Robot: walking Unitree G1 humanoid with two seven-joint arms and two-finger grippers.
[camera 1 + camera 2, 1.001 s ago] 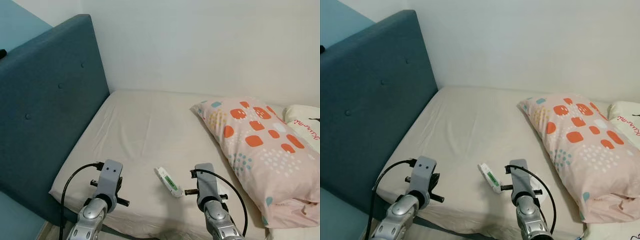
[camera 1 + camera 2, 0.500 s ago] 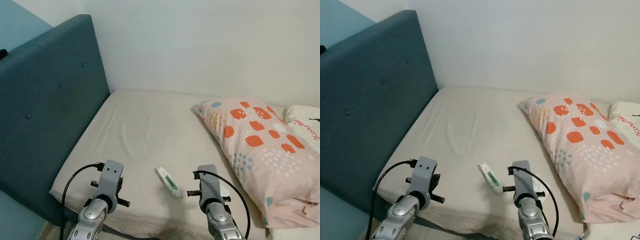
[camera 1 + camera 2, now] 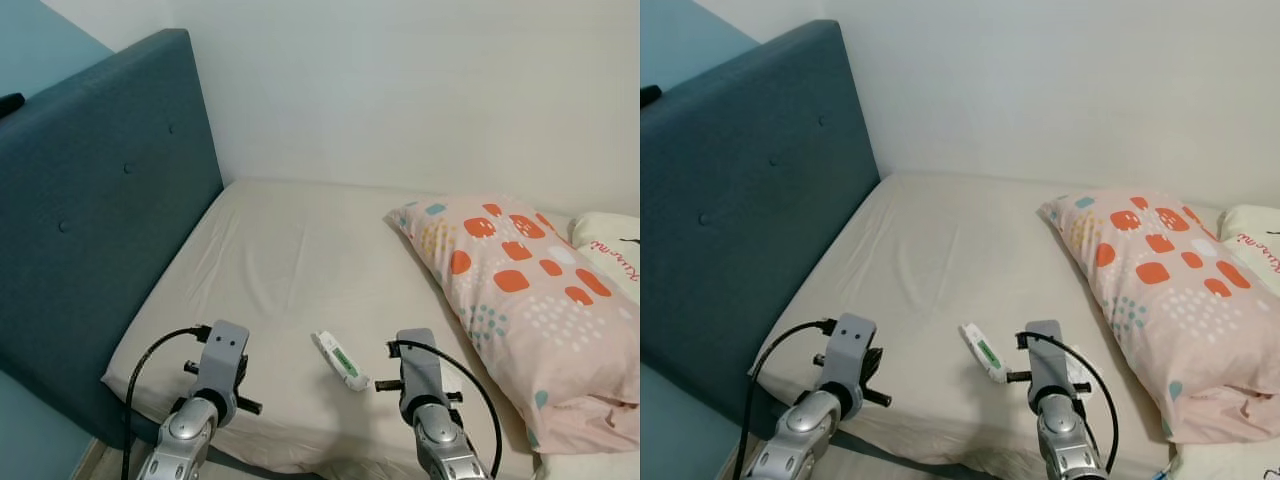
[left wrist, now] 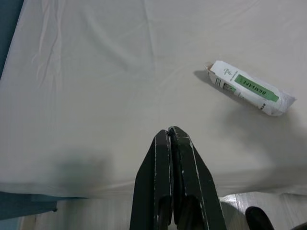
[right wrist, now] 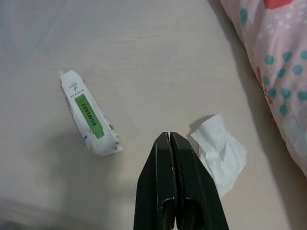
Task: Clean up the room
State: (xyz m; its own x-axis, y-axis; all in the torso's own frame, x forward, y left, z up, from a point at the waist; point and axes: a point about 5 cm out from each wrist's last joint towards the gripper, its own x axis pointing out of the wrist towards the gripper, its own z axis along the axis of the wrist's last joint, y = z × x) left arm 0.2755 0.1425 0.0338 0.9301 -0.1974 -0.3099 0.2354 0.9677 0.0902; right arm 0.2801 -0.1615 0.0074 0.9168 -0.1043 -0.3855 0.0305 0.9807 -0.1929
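Just beige bed [image 3: 280, 260] against blue headboard [image 3: 90, 220]

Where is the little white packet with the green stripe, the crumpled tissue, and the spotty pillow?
white packet [image 5: 88, 113], right wrist view, on its green stripe.
crumpled tissue [image 5: 219, 152], right wrist view, on the middle of its white folds.
spotty pillow [image 3: 515, 285], left eye view, on the top face among the orange patches.

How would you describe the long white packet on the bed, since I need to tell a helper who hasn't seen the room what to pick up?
Start at the bed with the blue headboard and go to its near edge. The packet lies flat on the bare sheet, left of the patterned pillow. It is long and narrow with a green stripe, unlike the plain crumpled tissue lying beside it.
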